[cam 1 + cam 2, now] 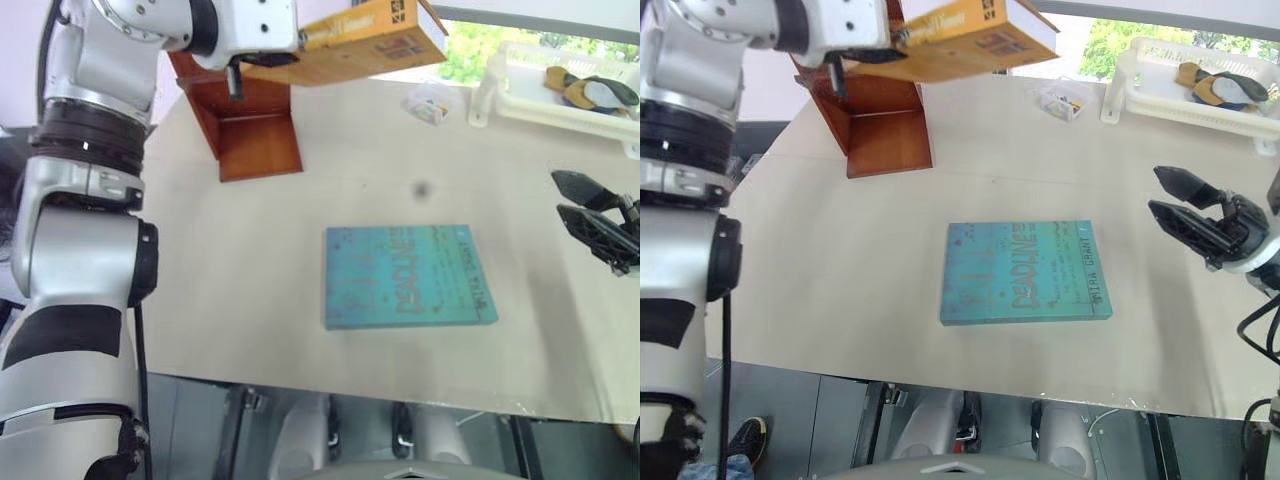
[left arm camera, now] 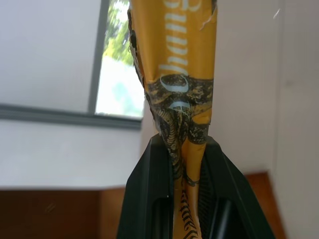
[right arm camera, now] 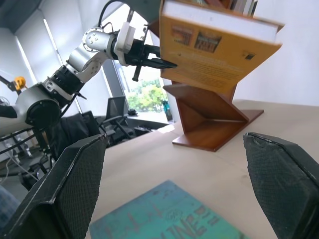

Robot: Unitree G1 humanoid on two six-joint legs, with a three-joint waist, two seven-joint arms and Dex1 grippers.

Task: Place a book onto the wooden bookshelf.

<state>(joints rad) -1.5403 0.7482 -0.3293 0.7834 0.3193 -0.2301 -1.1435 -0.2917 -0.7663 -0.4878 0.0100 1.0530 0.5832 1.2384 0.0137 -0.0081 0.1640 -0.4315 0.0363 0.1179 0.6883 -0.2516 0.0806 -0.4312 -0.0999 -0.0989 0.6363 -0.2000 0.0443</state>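
The book [image 1: 365, 45], thick and yellow-orange, hangs in the air at the far left of the table, tilted, just above the wooden bookshelf [image 1: 255, 130]. My left gripper [image 2: 183, 147] is shut on the book's cover edge, which is crumpled between the black fingers [image 2: 154, 194]. The right wrist view shows the book [image 3: 219, 47] held over the reddish-brown bookshelf [image 3: 209, 117]. My right gripper [image 1: 1157, 190] hovers open at the right side of the table with nothing between its fingers, well apart from the book.
A thinner teal-blue book [image 1: 408, 277] lies flat in the middle of the table. A white plastic basket [image 1: 520, 95] holding some items stands at the far right. A small packet [image 1: 430, 105] lies near it.
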